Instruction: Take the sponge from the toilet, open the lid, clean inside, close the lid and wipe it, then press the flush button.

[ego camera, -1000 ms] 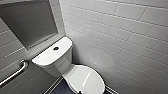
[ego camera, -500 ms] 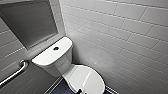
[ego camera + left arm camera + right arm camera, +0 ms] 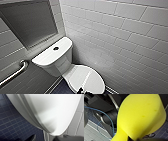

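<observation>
Right pincer [image 3: 125,137] pinches the small bright yellow oblong sponge [image 3: 140,115] at its narrow end, dark blue floor tiles [image 3: 162,130] behind. The white glossy ceramic toilet [image 3: 53,63] stands with its smooth white oval lid [image 3: 86,78] down and round dark flush button [image 3: 56,48] untouched. Pickup looks done; opening, cleaning, wiping and flushing remain.
</observation>
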Available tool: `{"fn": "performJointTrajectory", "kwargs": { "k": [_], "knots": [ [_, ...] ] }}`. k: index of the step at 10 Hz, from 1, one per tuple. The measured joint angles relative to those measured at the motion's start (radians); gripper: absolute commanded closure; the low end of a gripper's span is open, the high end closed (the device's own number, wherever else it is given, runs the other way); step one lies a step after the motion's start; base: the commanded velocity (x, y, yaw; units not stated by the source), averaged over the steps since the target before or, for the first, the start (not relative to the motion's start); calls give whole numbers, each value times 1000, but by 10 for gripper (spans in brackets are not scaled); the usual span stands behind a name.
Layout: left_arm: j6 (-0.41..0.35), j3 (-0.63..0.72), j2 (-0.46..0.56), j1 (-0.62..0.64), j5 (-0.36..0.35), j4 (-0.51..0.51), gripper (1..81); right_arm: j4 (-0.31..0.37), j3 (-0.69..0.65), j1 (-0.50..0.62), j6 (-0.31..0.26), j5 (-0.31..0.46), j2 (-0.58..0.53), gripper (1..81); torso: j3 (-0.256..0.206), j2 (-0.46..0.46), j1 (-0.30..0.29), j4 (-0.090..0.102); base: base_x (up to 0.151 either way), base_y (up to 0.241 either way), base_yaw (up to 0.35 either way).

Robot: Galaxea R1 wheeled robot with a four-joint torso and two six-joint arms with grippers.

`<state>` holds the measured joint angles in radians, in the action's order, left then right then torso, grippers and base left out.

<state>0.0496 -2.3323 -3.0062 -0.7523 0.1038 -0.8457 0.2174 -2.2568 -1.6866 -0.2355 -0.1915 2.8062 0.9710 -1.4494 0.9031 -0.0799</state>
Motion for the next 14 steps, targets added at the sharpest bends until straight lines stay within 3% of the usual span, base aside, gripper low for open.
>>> {"fn": "performJointTrajectory", "kwargs": {
  "k": [14],
  "knots": [
    [0, -139, -91, 1, 0, -7, 10, 0, 1, 8, 0, 4, 0, 811, 0, 0, 0, 0, 0, 0, 0]
  ]
}}
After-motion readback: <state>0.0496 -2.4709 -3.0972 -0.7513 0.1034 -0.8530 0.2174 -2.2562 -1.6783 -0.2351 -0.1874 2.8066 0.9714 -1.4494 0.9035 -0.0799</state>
